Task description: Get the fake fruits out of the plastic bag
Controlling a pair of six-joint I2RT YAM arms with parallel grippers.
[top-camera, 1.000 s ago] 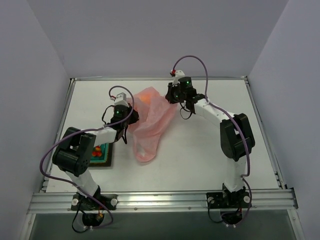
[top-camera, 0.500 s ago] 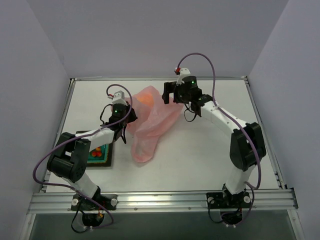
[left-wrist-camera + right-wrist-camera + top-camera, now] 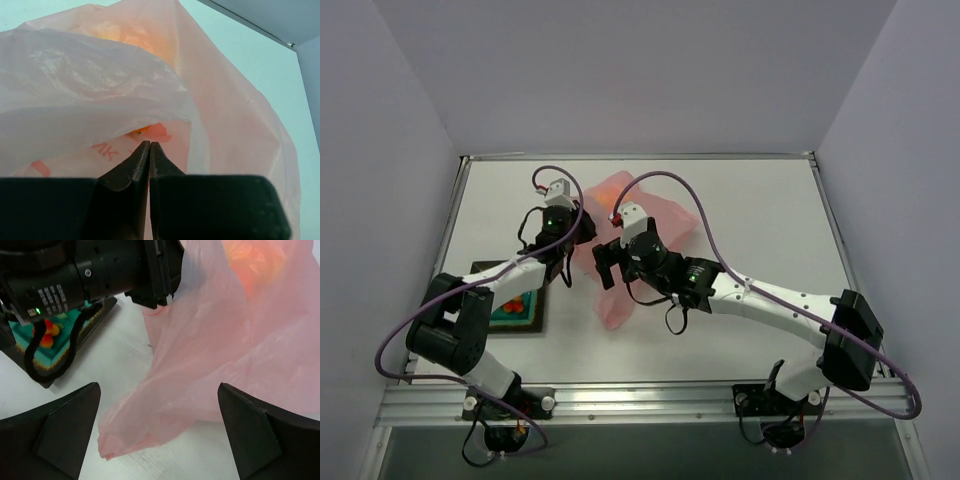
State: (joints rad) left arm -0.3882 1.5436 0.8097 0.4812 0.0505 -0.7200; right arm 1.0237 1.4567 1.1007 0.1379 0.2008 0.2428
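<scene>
The left end effector (image 3: 149, 146) is shut tight. It seems to pinch a thin bit of the plastic bag (image 3: 665, 210) at the bag's 9 o'clock side. The right end effector (image 3: 159, 405) is wide open and holds nothing. It hangs over the floppy end of the bag at 6 o'clock. An orange fruit (image 3: 252, 262) glows through the pink skin at the bag's 12 o'clock end. Some fake fruits (image 3: 45, 335) sit in the tray (image 3: 532, 318), at 8 o'clock from the bag, so the job looks partly done.

The step in hand looks like grabbing the bag's loose end. To do it well, the right end effector should go down low to the tabletop (image 3: 750, 240) so both fingers fit around the crinkly edge. Then it should close on just one layer if it can. The left one should hold firm so the bag does not slide. The pull should be slow, because the bag is thin and may slip or fold shut. Which end is the bag's mouth cannot be told.
</scene>
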